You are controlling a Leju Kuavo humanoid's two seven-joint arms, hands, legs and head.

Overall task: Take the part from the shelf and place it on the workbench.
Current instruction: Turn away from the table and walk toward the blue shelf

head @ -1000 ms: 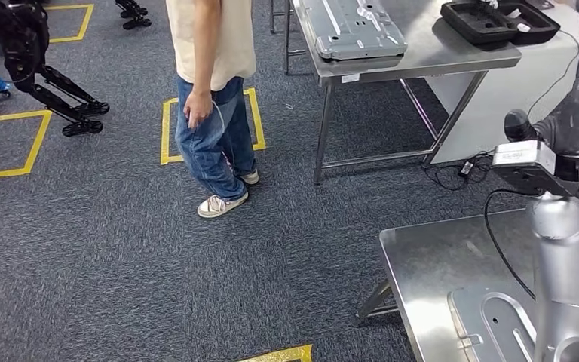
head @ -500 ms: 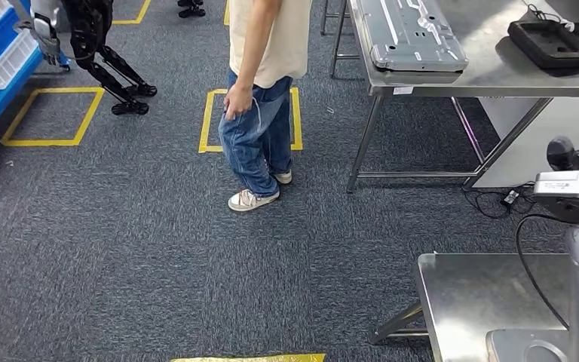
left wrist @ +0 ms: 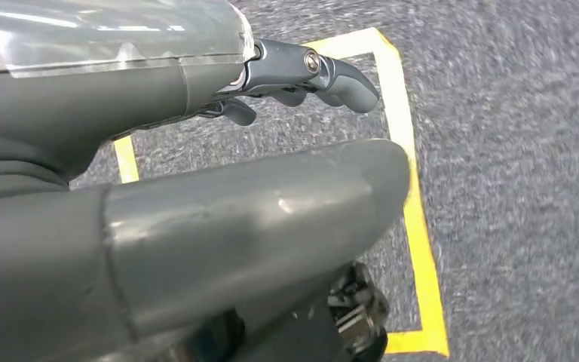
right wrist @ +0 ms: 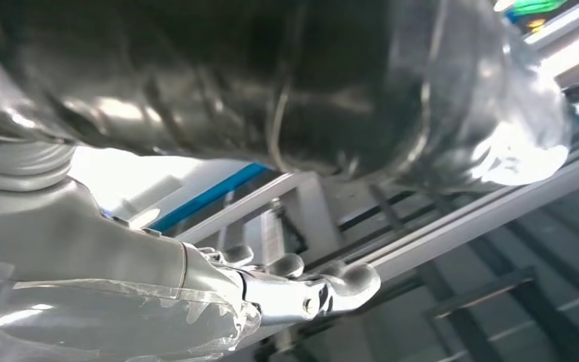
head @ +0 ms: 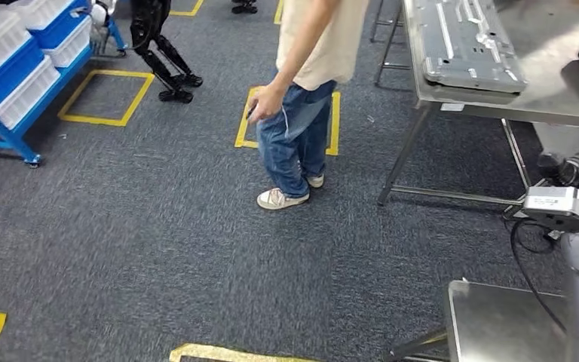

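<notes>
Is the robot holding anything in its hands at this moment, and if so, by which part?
Nothing is held. The left hand hangs over the carpet with fingers loosely extended around nothing. The right hand also holds nothing.

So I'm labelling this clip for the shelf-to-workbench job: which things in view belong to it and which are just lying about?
Belongs to the job:
- blue shelf with white bins
- grey metal part on the steel workbench
- left hand and right hand, both empty

Lying about:
- person standing on the carpet
- yellow floor tape
- another robot's black legs
- nearer steel table
</notes>
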